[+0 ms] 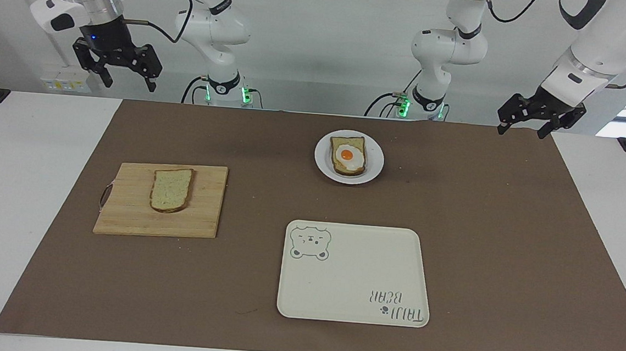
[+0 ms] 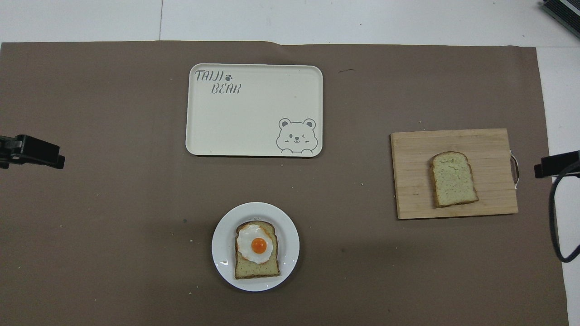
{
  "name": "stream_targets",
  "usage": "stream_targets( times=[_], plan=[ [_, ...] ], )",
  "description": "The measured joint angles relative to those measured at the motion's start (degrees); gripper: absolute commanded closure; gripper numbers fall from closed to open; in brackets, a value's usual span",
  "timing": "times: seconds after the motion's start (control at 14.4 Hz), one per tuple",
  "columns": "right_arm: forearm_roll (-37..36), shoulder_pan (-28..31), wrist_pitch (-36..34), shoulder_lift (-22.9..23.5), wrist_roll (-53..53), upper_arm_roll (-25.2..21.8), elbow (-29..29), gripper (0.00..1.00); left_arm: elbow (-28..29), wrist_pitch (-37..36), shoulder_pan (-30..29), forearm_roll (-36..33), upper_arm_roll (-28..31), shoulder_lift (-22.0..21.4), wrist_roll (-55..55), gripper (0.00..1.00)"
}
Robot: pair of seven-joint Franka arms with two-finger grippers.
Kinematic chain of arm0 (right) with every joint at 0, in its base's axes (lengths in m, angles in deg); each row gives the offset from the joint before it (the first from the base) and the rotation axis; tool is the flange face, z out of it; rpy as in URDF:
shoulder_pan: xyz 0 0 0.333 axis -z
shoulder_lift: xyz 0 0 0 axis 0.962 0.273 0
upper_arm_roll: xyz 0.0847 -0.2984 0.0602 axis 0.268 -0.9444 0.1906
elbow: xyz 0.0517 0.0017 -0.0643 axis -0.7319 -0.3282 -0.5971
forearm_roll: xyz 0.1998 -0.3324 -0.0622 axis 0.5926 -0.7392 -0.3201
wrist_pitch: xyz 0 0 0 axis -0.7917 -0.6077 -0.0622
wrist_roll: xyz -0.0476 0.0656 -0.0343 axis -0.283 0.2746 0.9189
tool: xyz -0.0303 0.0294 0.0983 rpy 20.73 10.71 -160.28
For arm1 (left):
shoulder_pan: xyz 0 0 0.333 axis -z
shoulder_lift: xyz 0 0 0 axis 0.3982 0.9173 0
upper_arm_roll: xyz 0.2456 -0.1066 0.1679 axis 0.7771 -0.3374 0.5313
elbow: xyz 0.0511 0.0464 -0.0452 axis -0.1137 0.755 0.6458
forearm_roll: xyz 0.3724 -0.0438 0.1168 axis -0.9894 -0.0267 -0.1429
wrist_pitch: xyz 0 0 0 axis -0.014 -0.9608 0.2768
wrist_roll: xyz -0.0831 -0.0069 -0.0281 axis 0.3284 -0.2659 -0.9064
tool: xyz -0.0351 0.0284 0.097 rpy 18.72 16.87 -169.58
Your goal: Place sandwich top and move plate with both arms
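Right gripper (image 1: 115,73) up in air over bare white table at right arm's end, black fingers spread, nothing held. Wooden cutting board (image 1: 123,214), pale slats, handle loop at outer edge, flat on brown mat (image 1: 506,255). Sandwich top (image 1: 170,189) lying on board, brown crust, pale speckled face. White round plate (image 1: 322,165) near robots, carrying egg-topped bread slice (image 1: 348,155). Cream rectangular tray (image 1: 354,273), bear drawing, farther from robots than plate. Left gripper (image 1: 524,126) hanging over mat corner at left arm's end, fingers apart, empty.
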Motion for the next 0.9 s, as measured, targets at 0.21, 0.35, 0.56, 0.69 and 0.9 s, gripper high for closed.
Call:
stream_targets(
  times=[0.21, 0.35, 0.56, 0.69, 0.9],
  plan=[
    [0.0, 0.0, 0.4, 0.0, -0.1, 0.0, -0.7, 0.0, 0.0, 0.0, 0.0, 0.0, 0.0, 0.0, 0.0, 0.0],
    [0.0, 0.0, 1.7, 0.0, -0.1, 0.0, -1.3, 0.0, 0.0, 0.0, 0.0, 0.0, 0.0, 0.0, 0.0, 0.0],
    [0.0, 0.0, 3.6, 0.0, -0.4, 0.0, -2.5, 0.0, 0.0, 0.0, 0.0, 0.0, 0.0, 0.0, 0.0, 0.0],
    [0.0, 0.0, 5.8, 0.0, -1.9, -0.1, -3.8, 0.0, 0.0, 0.0, 0.0, 0.0, 0.0, 0.0, 0.0, 0.0],
    [0.0, 0.2, 10.1, 0.3, -4.1, -0.2, -6.5, 0.0, 0.0, 0.0, 0.0, 0.0, 0.0, 0.0, 0.0, 0.0]
  ],
)
